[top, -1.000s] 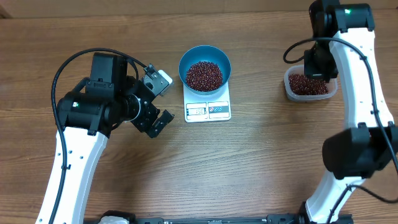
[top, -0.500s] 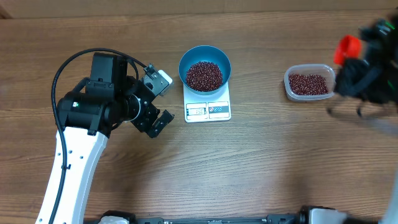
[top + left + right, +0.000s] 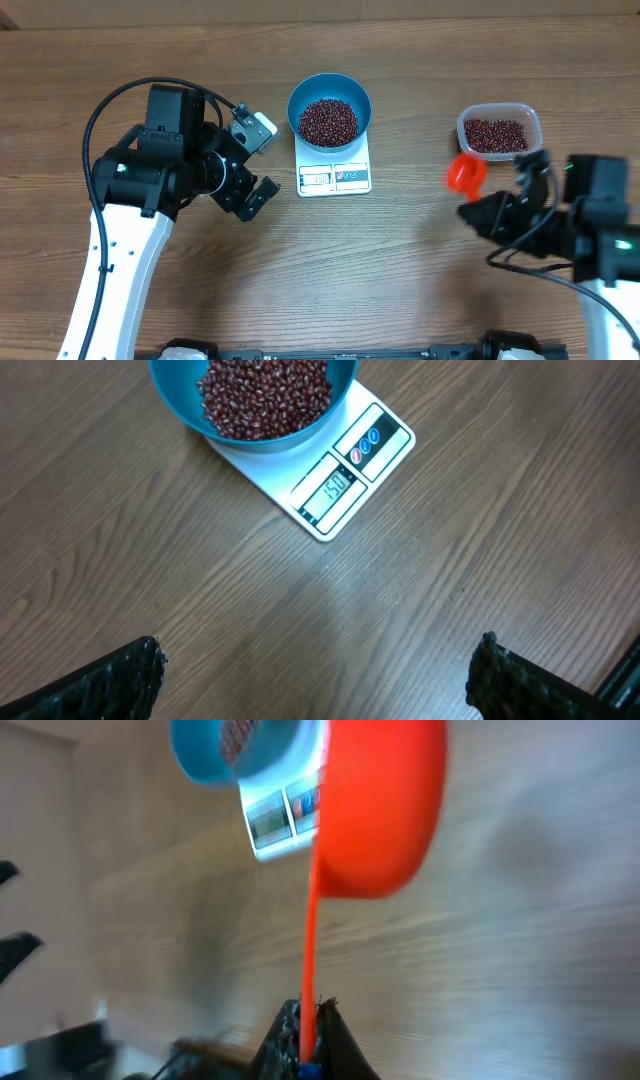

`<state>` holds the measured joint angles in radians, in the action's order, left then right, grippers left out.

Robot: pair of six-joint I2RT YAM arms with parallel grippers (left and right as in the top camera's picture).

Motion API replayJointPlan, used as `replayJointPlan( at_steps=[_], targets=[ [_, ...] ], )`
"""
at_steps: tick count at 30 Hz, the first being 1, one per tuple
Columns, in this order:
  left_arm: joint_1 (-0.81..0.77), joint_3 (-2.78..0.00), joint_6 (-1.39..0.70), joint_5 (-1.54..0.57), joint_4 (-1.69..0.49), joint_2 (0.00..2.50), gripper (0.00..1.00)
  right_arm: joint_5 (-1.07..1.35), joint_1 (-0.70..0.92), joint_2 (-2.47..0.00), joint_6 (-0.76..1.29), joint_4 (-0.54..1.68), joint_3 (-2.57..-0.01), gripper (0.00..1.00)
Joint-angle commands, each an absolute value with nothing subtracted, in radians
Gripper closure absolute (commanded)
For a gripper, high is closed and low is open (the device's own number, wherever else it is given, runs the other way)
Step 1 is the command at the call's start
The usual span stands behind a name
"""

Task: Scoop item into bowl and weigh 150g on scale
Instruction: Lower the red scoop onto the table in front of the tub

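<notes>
The blue bowl (image 3: 329, 92), holding the item, dark red-brown beans (image 3: 329, 121), stands on the white scale (image 3: 334, 175). In the left wrist view the scale (image 3: 345, 480) shows 150 on its display, with the bowl (image 3: 180, 405) and beans (image 3: 262, 395) above it. My left gripper (image 3: 258, 160) hovers just left of the scale, open and empty (image 3: 315, 670). My right gripper (image 3: 492, 212) sits at the front right, shut on the thin handle of a red scoop (image 3: 466, 173). The blurred right wrist view shows the scoop (image 3: 380, 810) ahead of the gripper (image 3: 310, 1030).
A clear plastic tub (image 3: 462, 128) with more beans (image 3: 498, 134) stands at the back right, just behind the scoop. Bare wooden table (image 3: 400, 260) lies between the two arms. The left arm's black cable loops over the table's left side.
My right arm has swung from above the clear tub down to the front right, carrying the red scoop with it. The left arm, bowl and scale have not moved.
</notes>
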<state>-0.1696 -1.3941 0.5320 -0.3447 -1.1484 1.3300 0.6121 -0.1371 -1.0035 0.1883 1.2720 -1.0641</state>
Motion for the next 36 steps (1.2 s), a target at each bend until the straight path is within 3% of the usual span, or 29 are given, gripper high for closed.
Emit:
replayJointPlan(
  at_steps=[1,13,36],
  targets=[
    [-0.17,-1.41,0.554,-0.359,-1.148,1.337,0.0,0.775,-0.142,-0.984,0.266,1.177,-0.899,0.96],
    [-0.17,-1.41,0.554,-0.359,-1.148,1.337,0.0,0.817,-0.142,-0.987,0.262,1.078,-0.814,0.96],
    [-0.17,-1.41,0.554,-0.359,-1.148,1.337,0.0,0.821,-0.142,-0.988,0.147,1.115,-0.731,0.96]
  ],
)
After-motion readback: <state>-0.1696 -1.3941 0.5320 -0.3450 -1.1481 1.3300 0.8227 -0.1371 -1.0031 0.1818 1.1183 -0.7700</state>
